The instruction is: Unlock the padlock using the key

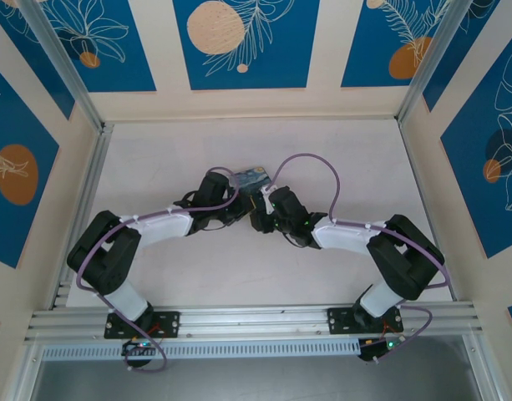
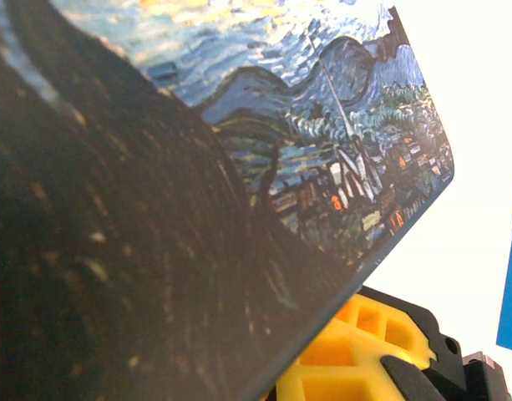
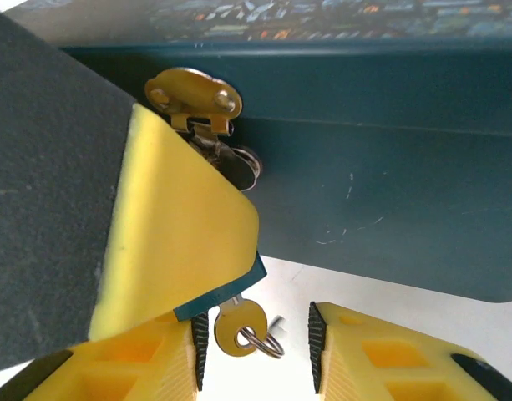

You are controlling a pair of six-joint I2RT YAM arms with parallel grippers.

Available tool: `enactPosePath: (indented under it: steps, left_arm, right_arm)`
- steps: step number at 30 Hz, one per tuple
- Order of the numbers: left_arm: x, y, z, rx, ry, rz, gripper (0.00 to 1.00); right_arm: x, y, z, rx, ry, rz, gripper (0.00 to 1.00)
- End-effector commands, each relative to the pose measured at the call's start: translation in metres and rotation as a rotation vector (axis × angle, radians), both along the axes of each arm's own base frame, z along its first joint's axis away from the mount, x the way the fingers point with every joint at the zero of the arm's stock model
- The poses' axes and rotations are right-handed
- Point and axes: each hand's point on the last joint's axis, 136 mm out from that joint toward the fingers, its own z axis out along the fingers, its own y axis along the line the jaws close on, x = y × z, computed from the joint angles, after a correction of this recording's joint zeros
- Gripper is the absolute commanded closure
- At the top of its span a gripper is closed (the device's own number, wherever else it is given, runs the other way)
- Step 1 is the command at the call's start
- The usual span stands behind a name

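**Position of task items.** The padlock (image 3: 239, 167) hangs from a brass hasp (image 3: 193, 93) on the dark teal front wall of the painted box (image 3: 389, 167). A yellow-and-black wedge (image 3: 155, 217), close to the lens, covers most of the padlock. The key (image 3: 237, 327) lies below the padlock, between the two fingers of the right hand (image 3: 257, 324). Its round head looks yellowish and carries a small wire ring (image 3: 266, 343). The blade runs up into the teal bottom edge of the padlock.

**Surface and room.** The box stands at the middle of the white desk (image 1: 339, 150), slightly toward the far edge, with both arms converging on it. Cream walls with blue leaf-and-circle panels (image 1: 243, 42) enclose the desk on three sides. An aluminium rail (image 1: 256, 317) runs along the near edge.

**Hands.** The right hand is partly open. Its left pad (image 3: 201, 334) is just beside the key head, and its right pad stands apart from the ring. The key is not clamped. The left hand (image 1: 232, 194) is closed. In the left wrist view the painted lid lies directly over its yellow finger (image 2: 347, 351). It cannot be told whether this hand grips the box.
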Motion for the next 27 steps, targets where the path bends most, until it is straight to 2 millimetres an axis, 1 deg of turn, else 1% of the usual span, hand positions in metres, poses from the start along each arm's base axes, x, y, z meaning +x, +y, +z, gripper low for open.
enactPosePath:
  steps: [1, 6, 9, 12, 16, 18, 20, 21, 22, 25, 26, 27]
  left_arm:
    - [0.006, -0.005, 0.009, -0.021, -0.029, -0.022, 1.00]
    - [0.006, -0.006, 0.009, -0.022, -0.029, -0.024, 1.00]
    - [0.006, -0.006, 0.009, -0.022, -0.027, -0.024, 1.00]
    - [0.006, -0.006, 0.009, -0.023, -0.027, -0.025, 1.00]
    - [0.005, -0.006, 0.007, -0.020, -0.024, -0.028, 1.00]
    - [0.005, -0.005, 0.004, -0.016, -0.021, -0.028, 1.00]
    - [0.004, -0.005, 0.001, -0.010, -0.018, -0.030, 1.00]
    - [0.004, -0.005, -0.001, -0.009, -0.016, -0.029, 1.00]
    - [0.004, -0.005, -0.002, -0.010, -0.015, -0.029, 1.00]
    - [0.003, -0.004, -0.008, 0.002, -0.013, -0.031, 1.00]
    - [0.003, -0.003, -0.011, 0.006, -0.011, -0.032, 1.00]
    - [0.003, -0.002, -0.013, 0.011, -0.011, -0.032, 1.00]
  right_arm:
    - [0.013, 0.006, 0.015, 0.017, -0.048, -0.001, 0.63]
    - [0.013, 0.007, 0.011, 0.021, -0.039, 0.000, 0.65]
    - [0.014, 0.007, 0.011, 0.026, -0.035, -0.004, 0.70]
    - [0.013, 0.007, 0.012, 0.034, -0.031, -0.002, 0.78]
    - [0.008, 0.010, 0.021, 0.064, -0.028, 0.023, 0.90]
    - [0.005, 0.012, 0.026, 0.086, -0.013, 0.043, 0.94]
    - [0.000, 0.014, 0.030, 0.129, 0.020, 0.076, 0.95]
    - [-0.002, 0.015, 0.033, 0.150, 0.034, 0.089, 0.95]
    - [-0.006, 0.016, 0.035, 0.168, 0.051, 0.108, 0.91]
    - [-0.013, 0.009, 0.039, 0.193, 0.078, 0.111, 0.67]
    - [-0.014, 0.004, 0.040, 0.205, 0.090, 0.103, 0.64]
    - [-0.015, -0.002, 0.041, 0.219, 0.099, 0.091, 0.64]
